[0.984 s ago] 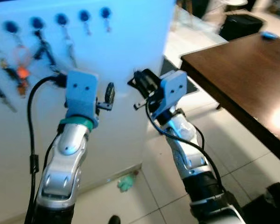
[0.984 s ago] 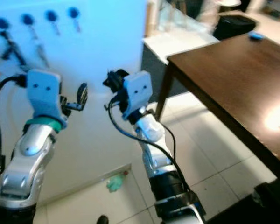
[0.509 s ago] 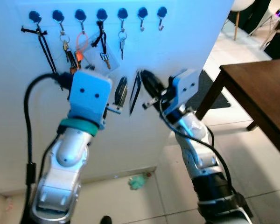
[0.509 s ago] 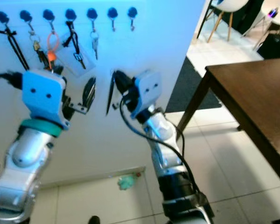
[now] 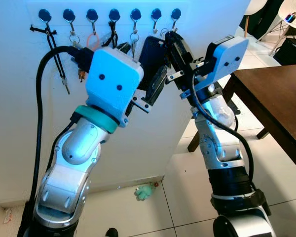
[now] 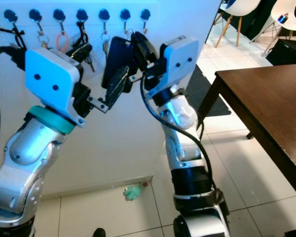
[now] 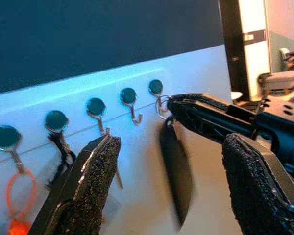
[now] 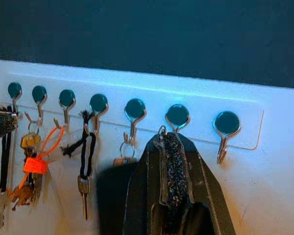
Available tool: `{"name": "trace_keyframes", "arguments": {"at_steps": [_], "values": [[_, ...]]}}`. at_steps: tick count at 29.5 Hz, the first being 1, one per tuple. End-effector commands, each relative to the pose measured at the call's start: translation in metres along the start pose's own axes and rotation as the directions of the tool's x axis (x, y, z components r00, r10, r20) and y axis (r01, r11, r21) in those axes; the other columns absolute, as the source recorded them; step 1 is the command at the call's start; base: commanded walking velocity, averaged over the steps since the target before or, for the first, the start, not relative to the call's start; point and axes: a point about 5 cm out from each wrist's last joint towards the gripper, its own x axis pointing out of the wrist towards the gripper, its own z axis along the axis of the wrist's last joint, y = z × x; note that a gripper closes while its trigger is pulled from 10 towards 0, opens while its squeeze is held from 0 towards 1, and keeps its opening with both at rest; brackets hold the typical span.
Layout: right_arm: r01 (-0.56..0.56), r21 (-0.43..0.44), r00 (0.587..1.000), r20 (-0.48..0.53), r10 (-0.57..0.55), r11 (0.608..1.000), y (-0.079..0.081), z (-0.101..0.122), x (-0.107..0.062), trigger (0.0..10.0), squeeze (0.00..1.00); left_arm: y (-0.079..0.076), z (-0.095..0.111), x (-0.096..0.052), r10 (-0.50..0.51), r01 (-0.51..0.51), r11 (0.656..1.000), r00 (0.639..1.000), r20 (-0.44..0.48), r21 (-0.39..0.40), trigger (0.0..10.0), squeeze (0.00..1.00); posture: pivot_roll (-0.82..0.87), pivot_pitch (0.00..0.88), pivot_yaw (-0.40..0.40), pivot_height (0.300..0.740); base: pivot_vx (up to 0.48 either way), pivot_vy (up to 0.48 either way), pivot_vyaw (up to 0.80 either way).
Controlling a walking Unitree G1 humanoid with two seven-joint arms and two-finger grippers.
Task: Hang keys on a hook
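Keys' small silver ring (image 8: 161,131), pinched in my right gripper (image 8: 169,142), meets the sixth blue-capped hook (image 8: 177,117); left gripper (image 7: 166,161) gapes idle

Both silver arms are raised high in the head views, reaching up and forward. The left arm fills the left half of the frame, its teal wrist band below a pale blue camera block, a black cable looping up its outer side. The left gripper (image 5: 154,88) sits at upper centre with its two long black fingers (image 7: 90,188) spread wide apart. The right arm rises from the lower right, bent at the elbow, and angles toward the upper centre. The right gripper (image 6: 138,42) points up and to the left, its jaws pressed together at the tips (image 8: 172,147), just above and beside the left gripper.
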Motion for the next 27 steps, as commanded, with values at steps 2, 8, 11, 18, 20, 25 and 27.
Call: {"name": "trace_keyframes", "arguments": {"at_steps": [2, 8, 11, 18, 20, 25, 27], "values": [[-0.019, -0.001, 1.000, -0.006, 0.019, 1.000, 0.004, -0.003, 0.006, 10.0, 0.00, -0.006, 0.003, 0.004, -0.069, 0.069, 0.997, 0.998, 0.004, -0.045, 10.0, 0.00, -0.11, 0.102, 0.013, 0.740, 0.000, 0.000, 0.00], [0.041, -0.026, 0.997, -0.065, -0.042, 0.999, -0.004, -0.017, 0.014, 10.0, 0.00, -0.006, 0.005, 0.007, -0.099, 0.099, 0.995, 0.995, -0.004, -0.031, 10.0, 0.00, -0.10, 0.112, 0.018, 0.740, 0.000, 0.000, 0.00], [0.048, -0.029, 0.996, -0.068, -0.050, 0.998, -0.006, -0.018, 0.016, 10.0, 0.00, -0.008, 0.000, 0.005, -0.122, 0.121, 0.992, 0.992, -0.032, -0.018, 10.0, 0.00, -0.10, 0.114, 0.019, 0.740, 0.000, 0.000, 0.00], [0.035, -0.040, 0.998, -0.049, -0.037, 0.999, -0.005, -0.014, 0.022, 10.0, 0.00, -0.010, -0.005, 0.001, -0.133, 0.132, 0.991, 0.990, -0.054, -0.028, 10.0, 0.00, -0.10, 0.118, 0.015, 0.740, 0.000, 0.000, 0.00], [0.029, -0.030, 0.999, -0.039, -0.030, 0.999, -0.005, -0.013, 0.025, 10.0, 0.00, -0.010, -0.005, 0.001, -0.132, 0.131, 0.991, 0.990, -0.057, -0.032, 10.0, 0.00, -0.10, 0.118, 0.015, 0.740, 0.000, 0.000, 0.00], [0.010, -0.034, 1.000, -0.022, -0.011, 0.999, -0.003, -0.010, 0.030, 10.0, 0.00, -0.010, -0.005, 0.001, -0.131, 0.129, 0.991, 0.990, -0.060, -0.039, 10.0, 0.00, -0.10, 0.118, 0.012, 0.740, 0.000, 0.000, 0.00], [0.007, -0.048, 1.000, -0.012, -0.008, 0.999, -0.002, -0.009, 0.030, 10.0, 0.00, -0.010, -0.006, 0.001, -0.130, 0.128, 0.991, 0.990, -0.062, -0.040, 10.0, 0.00, -0.10, 0.117, 0.011, 0.740, 0.000, 0.000, 0.00]]}}
